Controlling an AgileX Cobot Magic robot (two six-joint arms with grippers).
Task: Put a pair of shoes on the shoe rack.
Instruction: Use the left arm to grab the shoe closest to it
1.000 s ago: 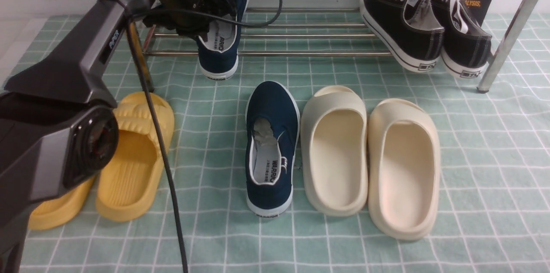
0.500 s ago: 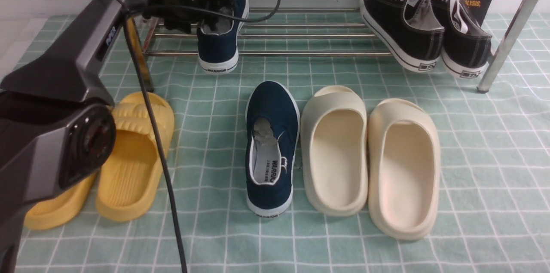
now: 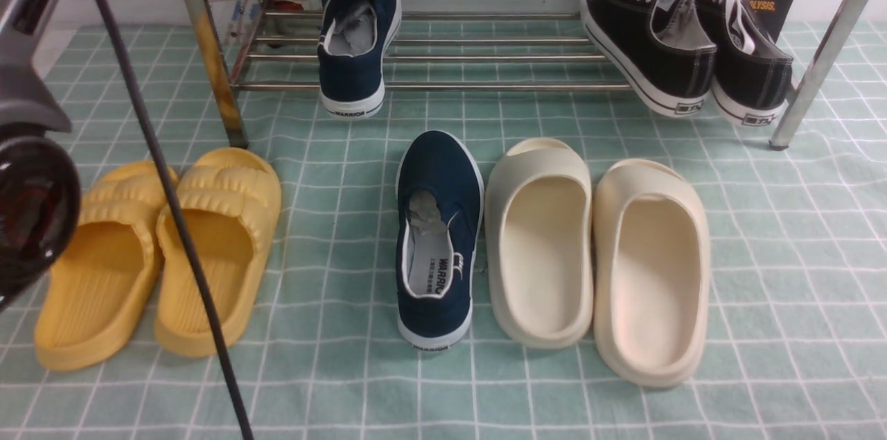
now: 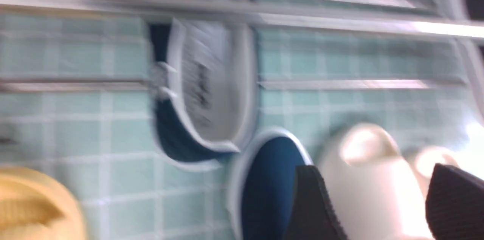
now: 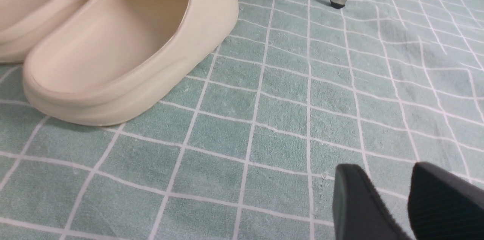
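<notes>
Fingers spread wide, my left gripper (image 4: 377,172) holds nothing. Front view: one navy WARRIOR slip-on (image 3: 352,83) sits upper left on the chrome shoe rack (image 3: 499,86); its mate (image 3: 463,218), centre, looks light, soft-walled; I'd pinch the heel. Right wrist: my right gripper is part open.

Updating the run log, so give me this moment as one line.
left gripper: open, empty | one navy shoe: on rack | other navy shoe: on cloth

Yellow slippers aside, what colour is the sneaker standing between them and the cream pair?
Navy blue, white sole; clearest in front view.
</notes>
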